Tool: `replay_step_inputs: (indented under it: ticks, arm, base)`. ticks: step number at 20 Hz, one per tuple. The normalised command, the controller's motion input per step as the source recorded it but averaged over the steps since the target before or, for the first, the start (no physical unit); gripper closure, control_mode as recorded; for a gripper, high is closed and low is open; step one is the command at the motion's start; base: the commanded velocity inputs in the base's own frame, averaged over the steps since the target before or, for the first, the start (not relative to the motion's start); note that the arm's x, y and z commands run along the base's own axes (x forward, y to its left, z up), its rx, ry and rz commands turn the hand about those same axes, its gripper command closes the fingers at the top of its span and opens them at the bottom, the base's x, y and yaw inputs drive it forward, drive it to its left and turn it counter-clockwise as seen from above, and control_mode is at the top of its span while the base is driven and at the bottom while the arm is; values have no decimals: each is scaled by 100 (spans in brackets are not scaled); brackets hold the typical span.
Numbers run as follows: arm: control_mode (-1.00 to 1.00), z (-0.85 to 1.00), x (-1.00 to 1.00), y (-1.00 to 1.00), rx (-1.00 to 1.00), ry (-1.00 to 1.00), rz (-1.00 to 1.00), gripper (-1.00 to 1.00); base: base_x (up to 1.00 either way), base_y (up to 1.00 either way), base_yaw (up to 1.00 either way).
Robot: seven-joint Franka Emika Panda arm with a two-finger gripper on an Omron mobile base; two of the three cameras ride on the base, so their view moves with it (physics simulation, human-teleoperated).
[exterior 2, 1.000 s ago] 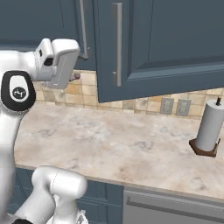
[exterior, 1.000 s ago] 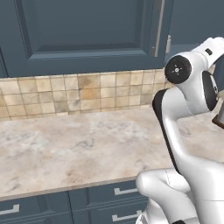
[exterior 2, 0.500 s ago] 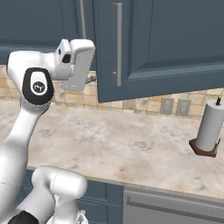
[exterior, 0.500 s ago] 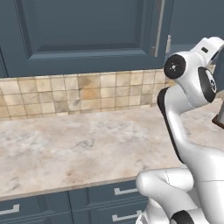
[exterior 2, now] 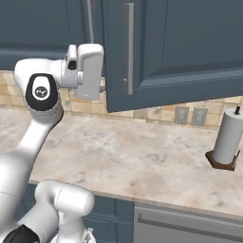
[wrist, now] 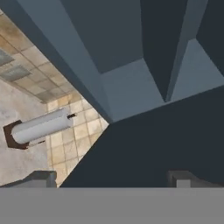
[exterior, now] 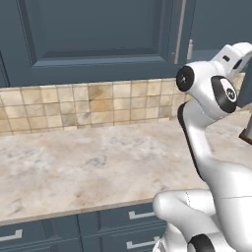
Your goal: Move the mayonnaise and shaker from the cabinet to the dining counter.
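The cabinet [exterior 2: 171,47] hangs above the tiled backsplash [exterior: 88,106], and its door stands swung partly open; in the right base view the door's lower edge juts out over the marble-look counter [exterior 2: 142,161], with the long silver bar handle [exterior 2: 128,47] running down its left side. The gripper [wrist: 113,177] is raised just beside that handle, a little higher than the door's bottom corner. Its two finger tips [wrist: 41,178] stand wide apart at the bottom of the hand view with nothing between them. In the right base view the fingers themselves are hidden behind the white hand. The hand view looks up at the door's underside and into a dark recess of the cabinet; its contents cannot be made out. Below the cabinet, toward the right of the view, a paper towel roll [exterior 2: 228,140] stands upright on its brown base on the counter, well apart from the gripper.
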Motion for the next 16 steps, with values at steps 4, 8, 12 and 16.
replay_step_inputs:
  ticks: [4,8,12,16]
  arm:
    - [-100,0,-63,-80,-2,1,-20,-100]
    - [-100,0,-86,-98,0,0,-16,-100]
    - [-100,-1,-100,-100,0,0,-14,-100]
    - [-100,-9,-100,-100,0,0,-15,-100]
  base:
    - [0,0,0]
    - [0,0,0]
    - [0,0,0]
    - [0,0,0]
